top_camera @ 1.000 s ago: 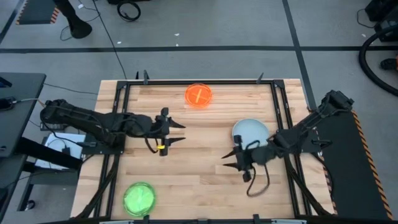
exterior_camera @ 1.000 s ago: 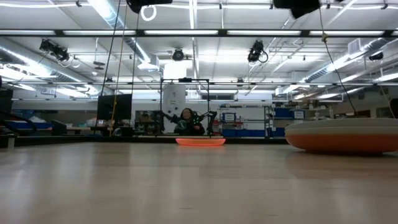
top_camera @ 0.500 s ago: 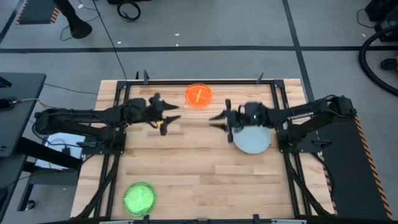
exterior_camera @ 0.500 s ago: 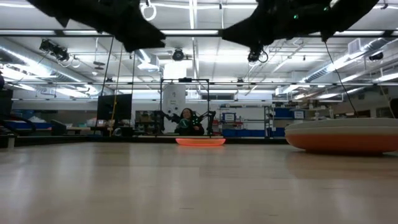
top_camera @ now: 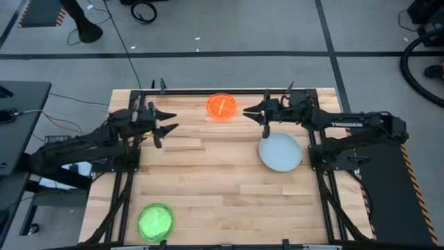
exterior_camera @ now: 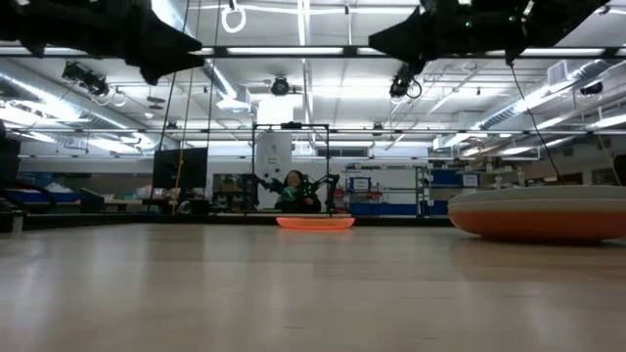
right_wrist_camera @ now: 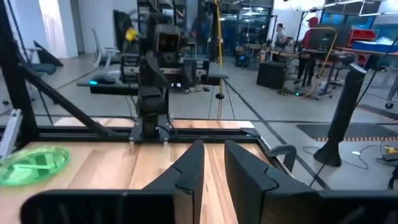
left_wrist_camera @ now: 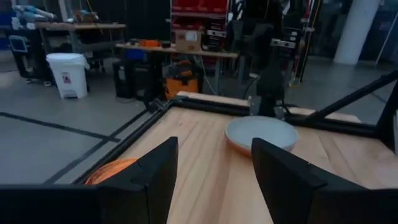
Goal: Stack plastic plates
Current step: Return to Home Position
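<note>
Found the left gripper (top_camera: 166, 119) drawn back toward the left side of the table (top_camera: 222, 180), no longer out over the middle boards as half a second before; jaws wide, holding nothing. Found the right gripper (top_camera: 248, 112) swung off the blue-topped stack (top_camera: 280, 152) toward the far edge, hanging just right of the orange stack (top_camera: 221, 106) and apart from it; jaws narrow, only a slim gap, nothing held. Saw the top blue plate fully uncovered, previously half hidden by that arm. Noted no shift in any plates: orange stack at the far edge, green stack (top_camera: 155, 221) at the near left corner, blue-topped stack on the right. Made out, in the low view, a rust plate (exterior_camera: 536, 231) beneath a paler layer; probably three plates there, though hard to separate.
</note>
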